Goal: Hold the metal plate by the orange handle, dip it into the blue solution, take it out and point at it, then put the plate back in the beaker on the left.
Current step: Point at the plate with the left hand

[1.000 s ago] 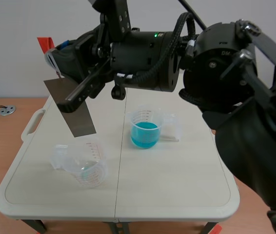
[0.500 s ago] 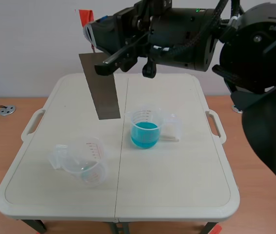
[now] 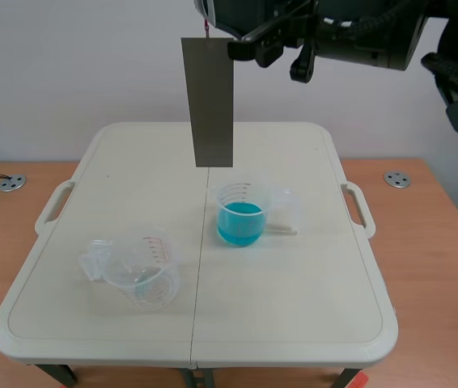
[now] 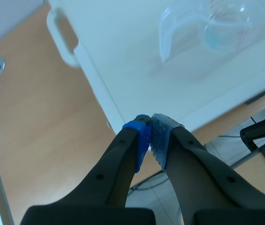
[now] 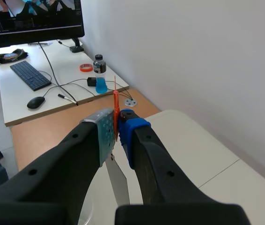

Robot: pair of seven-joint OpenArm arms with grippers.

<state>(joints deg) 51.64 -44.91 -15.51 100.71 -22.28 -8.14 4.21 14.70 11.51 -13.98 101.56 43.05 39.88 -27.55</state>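
Our right end effector [image 5: 117, 130] pinched the orange handle [image 5: 115, 105], metal plate [image 3: 210, 101] hanging upright near the blue solution [image 3: 239, 221]; we judged centring, then slow straight lowering, best.

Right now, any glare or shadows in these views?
Scene view: even light; the metal plate shows no glare, the empty beaker casts a faint shadow. Left wrist view: the table is washed out bright, that beaker pale against it.
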